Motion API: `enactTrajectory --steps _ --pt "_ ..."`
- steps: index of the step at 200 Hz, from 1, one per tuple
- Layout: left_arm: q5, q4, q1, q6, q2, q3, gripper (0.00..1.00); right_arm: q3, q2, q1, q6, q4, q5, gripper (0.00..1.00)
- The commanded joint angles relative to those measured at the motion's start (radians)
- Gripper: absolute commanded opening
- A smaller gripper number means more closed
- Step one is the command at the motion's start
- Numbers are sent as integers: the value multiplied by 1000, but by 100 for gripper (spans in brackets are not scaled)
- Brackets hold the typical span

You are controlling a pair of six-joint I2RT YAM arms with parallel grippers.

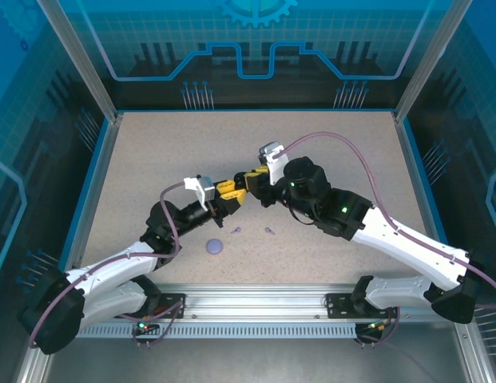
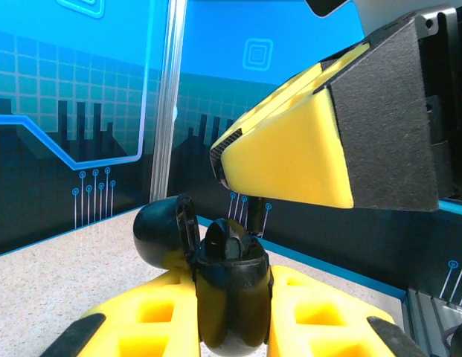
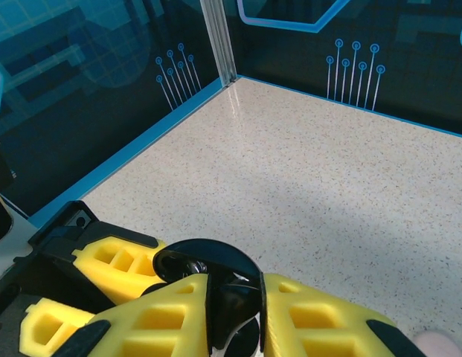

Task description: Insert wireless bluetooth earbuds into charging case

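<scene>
- Worktop: pale speckled surface, matt, fine-grained look.
- Black case: plastic, smooth, high gloss with reflections.
- Left claw fingers: yellow plastic, matt.
- Frame post: bare metal, brushed sheen.
- Right arm shell: white plastic, smooth, slight gloss.

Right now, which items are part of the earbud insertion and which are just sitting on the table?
In use: black case, open, in left gripper; small black piece, likely an earbud, in right gripper.
Lying about: lavender case; two lavender earbuds, loose on the table.
</scene>
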Motion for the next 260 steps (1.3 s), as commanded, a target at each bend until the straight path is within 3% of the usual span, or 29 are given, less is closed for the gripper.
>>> enactTrajectory --steps 1,142,217,260 --pt "21 56 -8 -6 -1 29 3 30 8 15 -13 41 18 21" --pt "14 59 -8 -9 -2 28 3 23 36 16 18 5 -43 22" --pt "14 59 -8 -10 -2 24 3 68 -4 3 9 -39 -41 42" --pt "14 59 -8 -11 -6 19 3 77 -69 -69 47 -44 -145 60"
